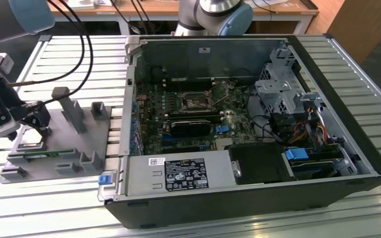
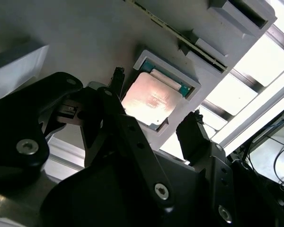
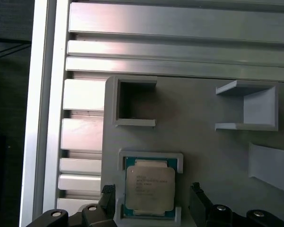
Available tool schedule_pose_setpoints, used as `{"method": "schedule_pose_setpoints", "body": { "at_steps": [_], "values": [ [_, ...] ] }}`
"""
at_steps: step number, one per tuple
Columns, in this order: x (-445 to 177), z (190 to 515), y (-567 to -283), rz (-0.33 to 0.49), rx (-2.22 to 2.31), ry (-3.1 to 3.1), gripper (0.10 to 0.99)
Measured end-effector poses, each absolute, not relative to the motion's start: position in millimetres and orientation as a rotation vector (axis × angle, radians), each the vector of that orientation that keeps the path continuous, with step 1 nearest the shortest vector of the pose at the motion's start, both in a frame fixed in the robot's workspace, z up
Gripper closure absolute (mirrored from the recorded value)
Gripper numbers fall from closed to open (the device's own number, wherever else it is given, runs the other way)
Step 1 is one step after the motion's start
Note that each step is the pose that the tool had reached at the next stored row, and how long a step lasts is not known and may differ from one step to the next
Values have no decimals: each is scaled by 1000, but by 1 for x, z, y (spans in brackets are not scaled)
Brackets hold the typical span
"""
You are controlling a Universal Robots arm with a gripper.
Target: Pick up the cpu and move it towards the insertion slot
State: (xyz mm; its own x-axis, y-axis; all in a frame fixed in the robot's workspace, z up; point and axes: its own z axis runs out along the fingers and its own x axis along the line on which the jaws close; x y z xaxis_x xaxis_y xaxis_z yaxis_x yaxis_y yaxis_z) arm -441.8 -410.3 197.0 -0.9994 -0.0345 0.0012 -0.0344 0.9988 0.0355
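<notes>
The open computer case [image 1: 243, 208] lies on the slatted table [image 1: 78, 49], just beside the grey fixture [image 1: 68, 144] on the exterior view's right. Over the fixture hangs the gripper [image 1: 37, 121], its fingers [image 3: 109, 201] spread to either side of the cpu and grasping nothing. The insertion slot [image 1: 195, 102] sits inside the case, well apart from the fixture. The cpu [image 3: 150, 188] lies flat in its fixture recess. By this, the grasp, lift and carry all remain.

Hand [image 3: 152, 188] cut by edge, insertion slot [image 1: 195, 102] lever indistinct
</notes>
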Motion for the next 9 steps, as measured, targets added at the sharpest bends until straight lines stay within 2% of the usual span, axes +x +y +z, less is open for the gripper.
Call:
{"method": "schedule_pose_setpoints", "body": {
  "at_steps": [9],
  "values": [
    [-441,192,-410,-56,53,-3139,365]
  ]
}}
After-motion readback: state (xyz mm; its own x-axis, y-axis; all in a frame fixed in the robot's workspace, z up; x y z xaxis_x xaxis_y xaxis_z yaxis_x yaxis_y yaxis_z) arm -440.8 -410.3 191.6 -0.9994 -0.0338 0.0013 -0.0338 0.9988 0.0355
